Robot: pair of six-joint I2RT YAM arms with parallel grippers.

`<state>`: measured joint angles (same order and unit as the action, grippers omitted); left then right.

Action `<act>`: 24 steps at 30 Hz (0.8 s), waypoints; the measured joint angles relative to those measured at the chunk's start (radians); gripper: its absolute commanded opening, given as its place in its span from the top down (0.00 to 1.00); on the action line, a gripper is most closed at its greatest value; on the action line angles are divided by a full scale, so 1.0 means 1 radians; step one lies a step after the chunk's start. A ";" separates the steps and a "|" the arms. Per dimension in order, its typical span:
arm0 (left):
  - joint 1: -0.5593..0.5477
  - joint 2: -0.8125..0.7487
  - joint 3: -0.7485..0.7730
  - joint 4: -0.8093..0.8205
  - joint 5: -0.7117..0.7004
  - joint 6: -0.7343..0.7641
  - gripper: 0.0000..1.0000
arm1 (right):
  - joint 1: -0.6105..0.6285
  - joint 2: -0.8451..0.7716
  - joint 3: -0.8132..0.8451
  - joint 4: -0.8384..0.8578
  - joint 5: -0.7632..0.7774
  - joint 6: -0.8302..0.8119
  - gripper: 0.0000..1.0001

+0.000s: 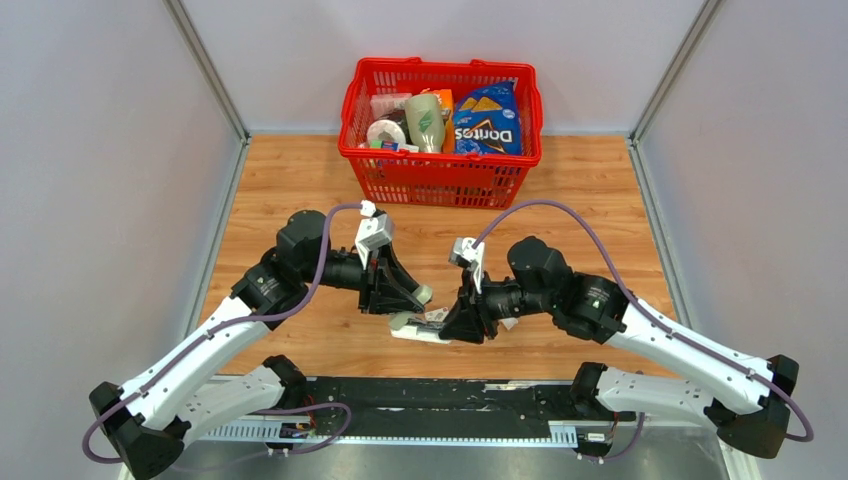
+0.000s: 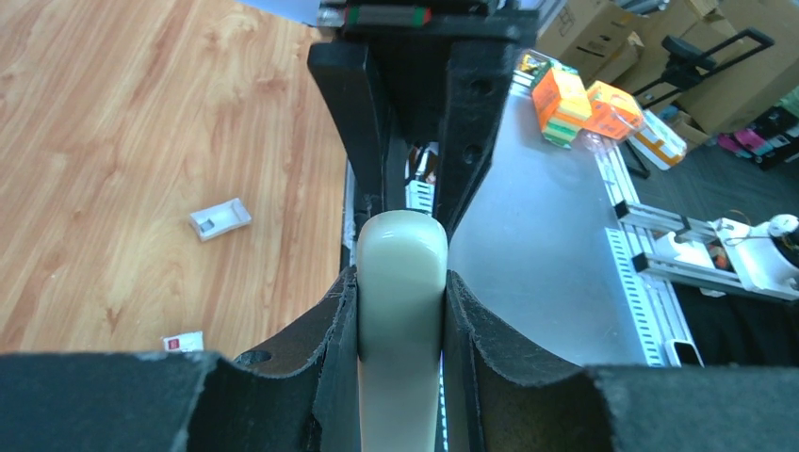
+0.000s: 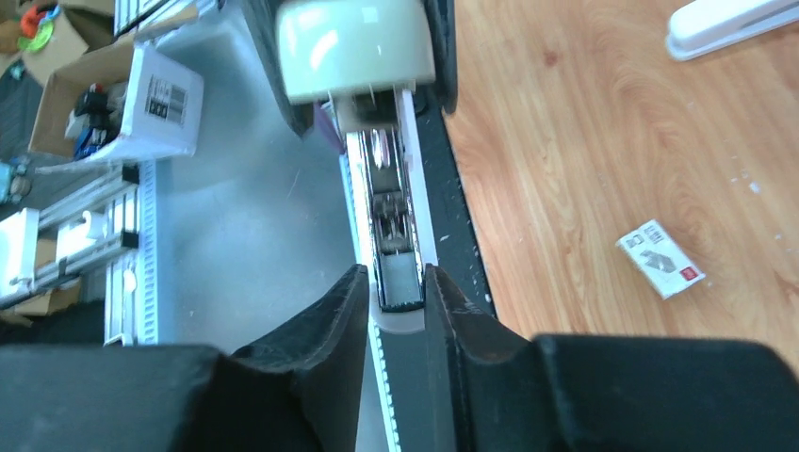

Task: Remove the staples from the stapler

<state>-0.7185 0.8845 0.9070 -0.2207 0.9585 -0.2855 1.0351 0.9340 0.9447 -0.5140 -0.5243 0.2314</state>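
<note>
Right wrist view: the right gripper (image 3: 398,287) pinches the open magazine (image 3: 391,202) of the stapler (image 3: 382,132) end-on, its long axis pointing straight away. Left gripper (image 2: 400,282) clamps the cream lid (image 2: 401,245) beyond.

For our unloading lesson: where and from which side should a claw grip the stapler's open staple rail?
By its side walls at the near end, approaching endwise: the staple rail is a narrow open-topped channel, so side-pinching, as the right claw does, keeps the top clear.

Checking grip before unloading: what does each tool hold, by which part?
Both hold the stapler: the left tool clamps its cream top cover, the right tool the end of its open staple channel.
</note>
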 measured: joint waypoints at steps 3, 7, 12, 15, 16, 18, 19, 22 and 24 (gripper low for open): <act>0.000 0.002 -0.012 0.001 -0.025 0.004 1.00 | 0.000 0.007 0.032 -0.021 0.060 -0.002 0.53; 0.000 0.006 -0.015 -0.004 -0.058 0.016 1.00 | 0.000 0.011 0.077 -0.050 0.135 -0.020 0.48; 0.000 0.006 -0.015 -0.030 -0.110 0.038 1.00 | 0.000 0.011 0.129 -0.105 0.241 -0.045 0.58; 0.000 0.006 -0.015 -0.040 -0.160 0.041 1.00 | 0.000 0.013 0.141 -0.109 0.294 -0.051 0.78; 0.000 0.006 -0.015 -0.042 -0.182 0.040 1.00 | 0.000 0.017 0.143 -0.109 0.312 -0.053 0.87; 0.000 0.006 -0.017 -0.039 -0.227 0.035 1.00 | 0.000 0.036 0.149 -0.108 0.355 -0.056 1.00; 0.000 0.006 -0.019 -0.033 -0.250 0.032 1.00 | 0.000 0.051 0.150 -0.101 0.378 -0.055 1.00; 0.000 0.006 -0.033 -0.021 -0.315 0.021 1.00 | 0.000 0.105 0.150 -0.074 0.431 -0.049 1.00; 0.000 0.006 -0.043 -0.021 -0.349 0.011 1.00 | 0.000 0.137 0.149 -0.047 0.457 -0.046 1.00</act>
<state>-0.7185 0.8902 0.8635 -0.2413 0.6098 -0.2741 1.0355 1.0714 1.0939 -0.5613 -0.0677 0.1852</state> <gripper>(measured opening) 0.380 0.004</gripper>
